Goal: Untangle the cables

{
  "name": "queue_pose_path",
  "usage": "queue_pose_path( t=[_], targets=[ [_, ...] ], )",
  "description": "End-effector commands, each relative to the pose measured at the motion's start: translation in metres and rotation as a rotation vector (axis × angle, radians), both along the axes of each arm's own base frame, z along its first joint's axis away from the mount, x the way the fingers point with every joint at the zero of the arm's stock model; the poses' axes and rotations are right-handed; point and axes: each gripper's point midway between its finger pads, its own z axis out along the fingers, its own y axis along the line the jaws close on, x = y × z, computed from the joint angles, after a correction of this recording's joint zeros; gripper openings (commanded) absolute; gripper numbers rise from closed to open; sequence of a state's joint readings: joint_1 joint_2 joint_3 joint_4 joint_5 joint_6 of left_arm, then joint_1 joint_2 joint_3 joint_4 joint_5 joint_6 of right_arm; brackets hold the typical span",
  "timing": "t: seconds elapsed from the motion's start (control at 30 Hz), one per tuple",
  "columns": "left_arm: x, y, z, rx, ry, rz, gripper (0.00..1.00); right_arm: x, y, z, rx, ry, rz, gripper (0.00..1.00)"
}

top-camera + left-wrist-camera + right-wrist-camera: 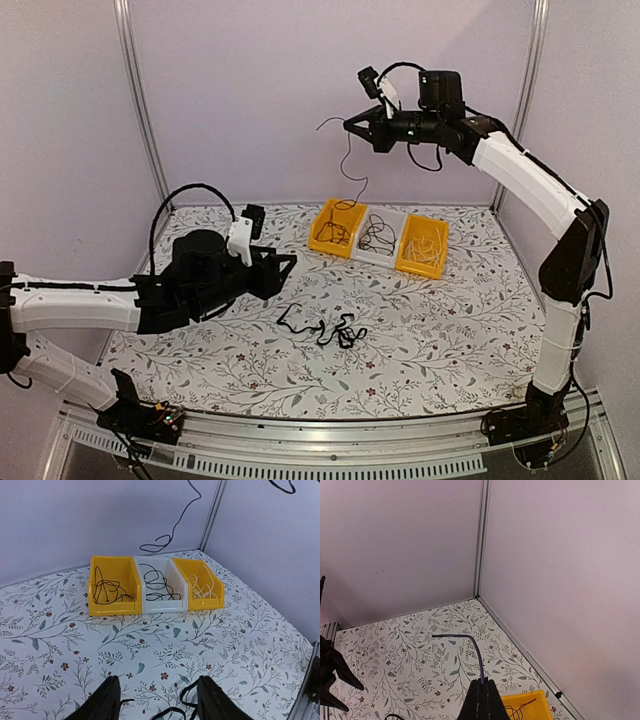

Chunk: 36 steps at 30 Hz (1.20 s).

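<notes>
A loose clump of thin black cables (325,328) lies on the floral table, in front of the middle. My left gripper (287,265) hangs well up just left of and behind it, open and holding nothing. In the left wrist view the strands (172,712) show between and under the spread fingertips (111,690). My right gripper (350,126) is raised high over the back of the table, shut on one thin cable (349,160) that dangles toward the left yellow bin (330,207). The right wrist view shows that cable (470,640) curving out of the closed tips (482,682).
Three bins stand in a row at the back: a yellow one (114,607) with black wires, a white one (162,605) with black wires, and a yellow one (205,602) with pale wires. Walls and metal posts close the back and sides.
</notes>
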State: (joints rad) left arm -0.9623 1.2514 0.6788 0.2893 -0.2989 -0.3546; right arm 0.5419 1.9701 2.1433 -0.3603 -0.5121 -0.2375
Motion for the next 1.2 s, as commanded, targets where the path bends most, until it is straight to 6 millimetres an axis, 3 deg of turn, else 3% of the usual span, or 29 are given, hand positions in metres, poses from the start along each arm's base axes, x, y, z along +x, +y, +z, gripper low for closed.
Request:
queue_pose_path(
  t=[0.0, 0.27, 0.53, 1.17],
  targets=[
    [0.0, -0.02, 0.037, -0.038, -0.085, -0.059, 0.55, -0.019, 0.008, -0.015, -0.012, 0.061, 0.083, 0.0],
    [0.015, -0.043, 0.042, 0.001, -0.108, -0.075, 0.56, -0.062, 0.031, -0.018, -0.021, 0.095, 0.19, 0.0],
    [0.033, -0.034, 0.023, 0.035, -0.041, 0.035, 0.55, -0.099, 0.048, -0.008, -0.018, 0.089, 0.273, 0.0],
    [0.054, -0.028, 0.019, -0.064, -0.013, 0.057, 0.39, -0.112, 0.053, -0.001, -0.011, 0.079, 0.306, 0.0]
  ],
)
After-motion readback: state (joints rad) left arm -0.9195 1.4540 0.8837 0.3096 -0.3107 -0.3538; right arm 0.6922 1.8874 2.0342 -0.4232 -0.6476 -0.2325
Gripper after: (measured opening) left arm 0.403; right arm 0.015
